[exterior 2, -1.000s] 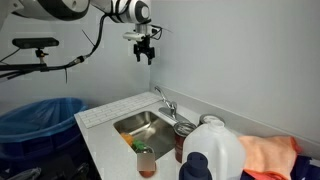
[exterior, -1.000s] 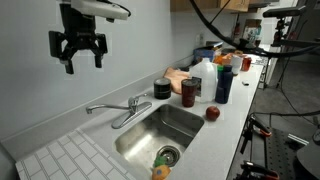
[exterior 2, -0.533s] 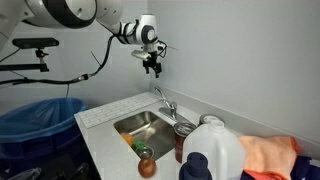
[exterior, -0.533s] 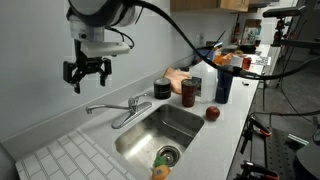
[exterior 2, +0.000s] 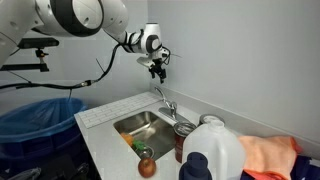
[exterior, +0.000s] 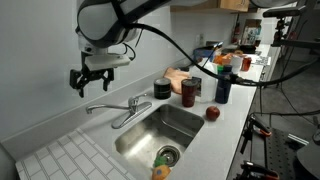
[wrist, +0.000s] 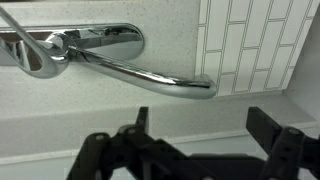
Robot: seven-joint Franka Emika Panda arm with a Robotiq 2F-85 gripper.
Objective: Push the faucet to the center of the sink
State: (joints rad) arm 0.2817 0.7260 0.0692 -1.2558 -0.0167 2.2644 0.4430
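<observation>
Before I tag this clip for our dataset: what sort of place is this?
Likely a kitchenette in a lab or office: a stainless sink with a chrome faucet, a white tiled drainboard, and bottles crowding the counter.

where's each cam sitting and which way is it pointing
Exterior view: off the tiled drainboard end, looks across the sink; arm, gripper show.
Exterior view: behind the white jug, faces the sink's opposite end; arm shows.
Wrist view: looks down on the faucet; open gripper at bottom.
Both exterior views share faucet, sink, gripper.
</observation>
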